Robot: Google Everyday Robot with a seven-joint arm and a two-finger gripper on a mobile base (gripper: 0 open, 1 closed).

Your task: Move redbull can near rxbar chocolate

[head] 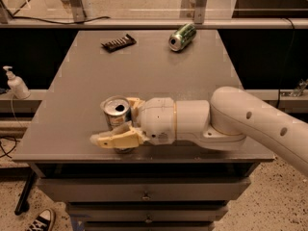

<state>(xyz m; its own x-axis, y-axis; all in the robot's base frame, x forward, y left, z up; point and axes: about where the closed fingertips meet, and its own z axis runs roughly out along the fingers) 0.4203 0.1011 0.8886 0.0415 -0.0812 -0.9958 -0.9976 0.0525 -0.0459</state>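
The redbull can stands upright near the front left of the grey table, its silver top open to view. My gripper reaches in from the right and is closing around the can. One pale finger crosses in front of its lower half and the other is behind its rim. The can still rests on the table. The rxbar chocolate, a dark flat bar, lies at the far left of the table, well away from the can.
A green can lies on its side at the far middle-right of the table. A soap bottle stands on a ledge left of the table. Drawers sit under the front edge, and a shoe is on the floor.
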